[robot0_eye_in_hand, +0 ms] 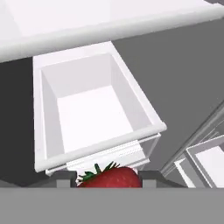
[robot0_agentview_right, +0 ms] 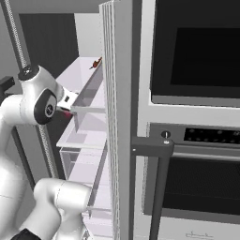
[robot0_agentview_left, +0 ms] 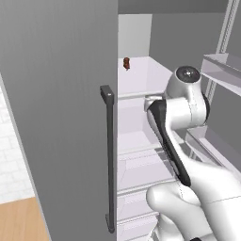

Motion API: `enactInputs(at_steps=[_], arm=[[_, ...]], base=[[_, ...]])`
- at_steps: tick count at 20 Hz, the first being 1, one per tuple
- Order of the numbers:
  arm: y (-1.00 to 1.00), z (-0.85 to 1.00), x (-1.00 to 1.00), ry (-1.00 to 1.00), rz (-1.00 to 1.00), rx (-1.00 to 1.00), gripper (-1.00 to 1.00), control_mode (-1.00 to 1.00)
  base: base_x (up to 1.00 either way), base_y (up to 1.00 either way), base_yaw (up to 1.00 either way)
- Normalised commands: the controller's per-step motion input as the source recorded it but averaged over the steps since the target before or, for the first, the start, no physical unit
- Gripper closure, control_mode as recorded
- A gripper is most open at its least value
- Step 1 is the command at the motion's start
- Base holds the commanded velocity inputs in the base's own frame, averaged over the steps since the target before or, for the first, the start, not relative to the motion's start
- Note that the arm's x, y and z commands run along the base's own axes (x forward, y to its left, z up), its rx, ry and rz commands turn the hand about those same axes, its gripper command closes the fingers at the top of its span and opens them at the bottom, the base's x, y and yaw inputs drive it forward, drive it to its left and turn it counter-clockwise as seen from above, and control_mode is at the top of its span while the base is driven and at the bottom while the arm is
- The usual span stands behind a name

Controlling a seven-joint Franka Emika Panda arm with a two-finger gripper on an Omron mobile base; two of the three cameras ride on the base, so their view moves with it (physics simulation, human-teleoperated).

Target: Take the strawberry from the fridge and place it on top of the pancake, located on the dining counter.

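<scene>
The strawberry [robot0_eye_in_hand: 111, 177], bright red with green leaves, sits between my gripper's [robot0_eye_in_hand: 108, 180] two fingertips, which are shut on it. From the right base view a bit of red strawberry [robot0_agentview_right: 67, 113] peeks out under the hand, inside the fridge [robot0_agentview_right: 84, 79] at middle-shelf height. The fridge [robot0_agentview_left: 56, 117] has its left door closed, with a dark bar handle [robot0_agentview_left: 109, 160], and its right side open onto white shelves. Below the hand lies a clear drawer [robot0_eye_in_hand: 92, 113]. The pancake and the dining counter are out of view.
A small dark brownish-red upright item [robot0_agentview_left: 126, 63] stands on the upper shelf [robot0_agentview_left: 146, 77]. The opened door's bins [robot0_agentview_left: 221, 70] jut in at the right. The door's edge [robot0_agentview_right: 117, 117] and a wall oven [robot0_agentview_right: 197, 140] stand right of the arm.
</scene>
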Motion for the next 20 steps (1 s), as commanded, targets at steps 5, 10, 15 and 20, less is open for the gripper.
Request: enactInputs(at_steps=[5,10,15,20], arm=[[0.04,-0.68,-0.86,0.19,0.05,0.0,1.0,-1.0],[0.05,-0.64,-0.73,0.05,0.06,0.0,1.0,-1.0],[0.1,-0.52,-0.22,0.05,0.04,0.0,1.0,-1.0],[-0.01,-0.2,0.0,0.0,0.0,0.0,1.0,-1.0]], base=[[0.0,0.0,0.0],[0.0,0.0,0.0],[0.0,0.0,0.0],[0.0,0.0,0.0]])
